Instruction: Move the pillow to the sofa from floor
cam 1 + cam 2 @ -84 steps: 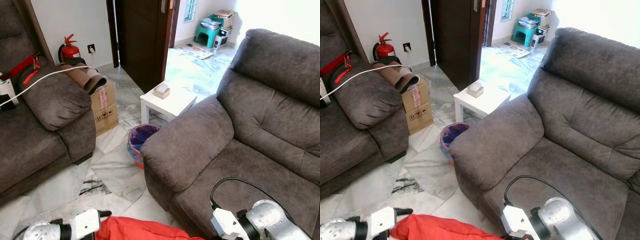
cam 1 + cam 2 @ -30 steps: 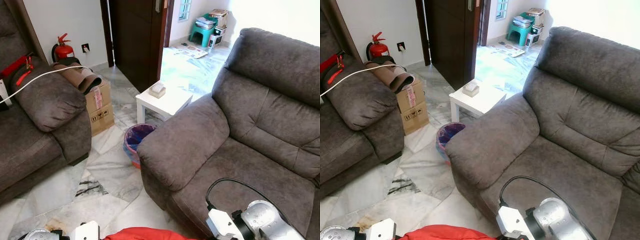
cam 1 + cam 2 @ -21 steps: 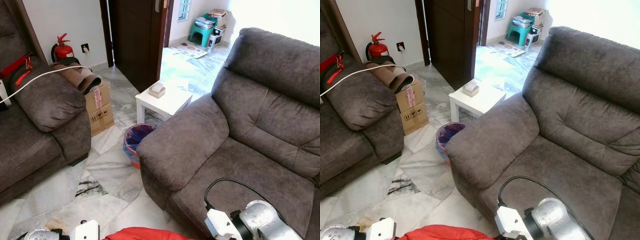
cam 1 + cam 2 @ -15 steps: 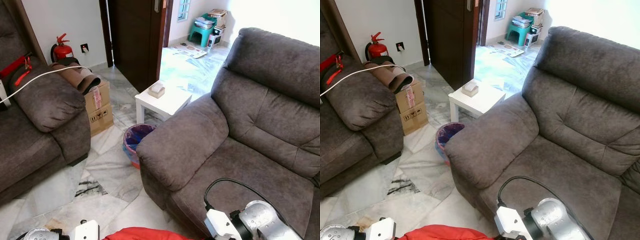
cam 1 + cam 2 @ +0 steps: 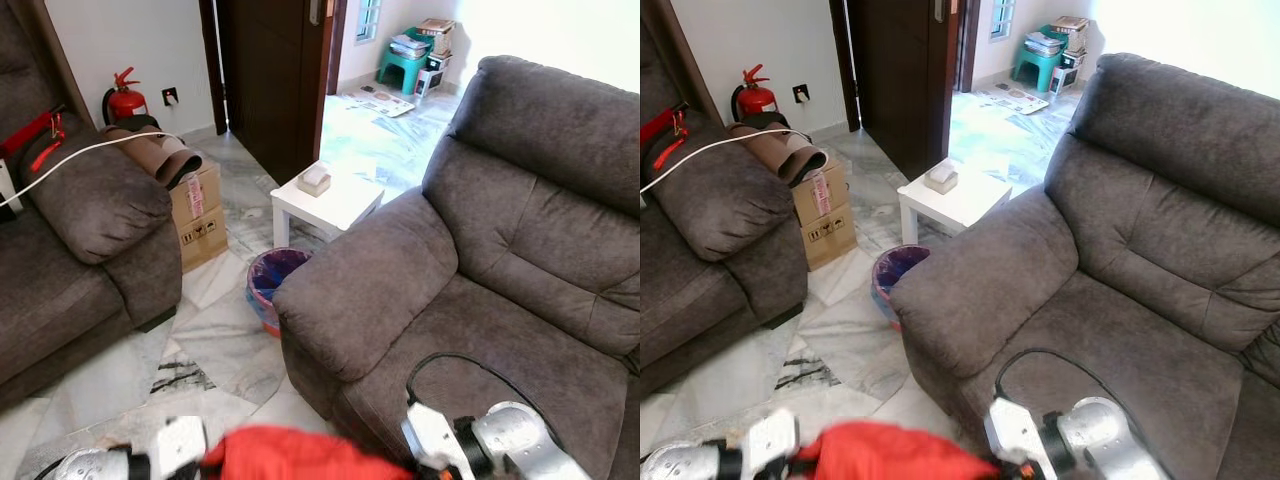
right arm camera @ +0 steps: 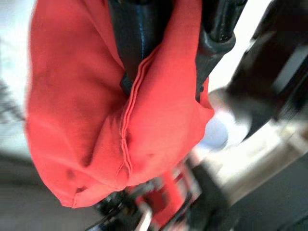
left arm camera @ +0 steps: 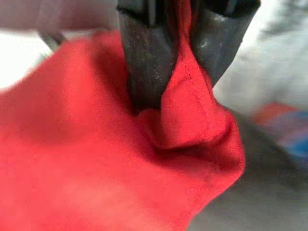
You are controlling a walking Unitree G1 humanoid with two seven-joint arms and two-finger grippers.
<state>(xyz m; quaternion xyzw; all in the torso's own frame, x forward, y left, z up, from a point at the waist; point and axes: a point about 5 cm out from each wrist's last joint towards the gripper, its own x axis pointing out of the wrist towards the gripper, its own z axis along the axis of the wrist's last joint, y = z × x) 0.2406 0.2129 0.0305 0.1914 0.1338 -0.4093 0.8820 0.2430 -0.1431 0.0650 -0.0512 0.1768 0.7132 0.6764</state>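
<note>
Both hands are clamped on the red pillow (image 5: pixel 300 456), which is held up off the marble floor (image 5: pixel 225 345) at the lower edge of the head views, just in front of the near armrest of the grey sofa (image 5: pixel 480 250). Left hand (image 7: pixel 179 84): its two black fingers (image 7: pixel 144 53) pinch a seamed fold of the red cover between them, pressed tight with the fabric bunched below the tips. Right hand (image 6: pixel 163 79): its fingers likewise squeeze a piped edge of the cover, the cloth hanging down from the grip. In the head views the silver left arm (image 5: pixel 95 465) comes in from the left of the pillow and the silver right arm (image 5: pixel 505 448), with a black cable looping over it, from the right, above the sofa seat.

Beside the sofa's armrest stands a small white desk (image 5: pixel 330 208) carrying a small box (image 5: pixel 314 180), and on the floor just in front of it a bin (image 5: pixel 274 285) with a purple liner. A second grey sofa (image 5: pixel 75 250) sits to the left, with a white cable (image 5: pixel 90 155) across its arm. Next to it are cardboard boxes (image 5: pixel 203 215); their printed marks are too small to read. A red fire extinguisher (image 5: pixel 124 98) stands by the wall, near a dark wooden door (image 5: pixel 270 70).
</note>
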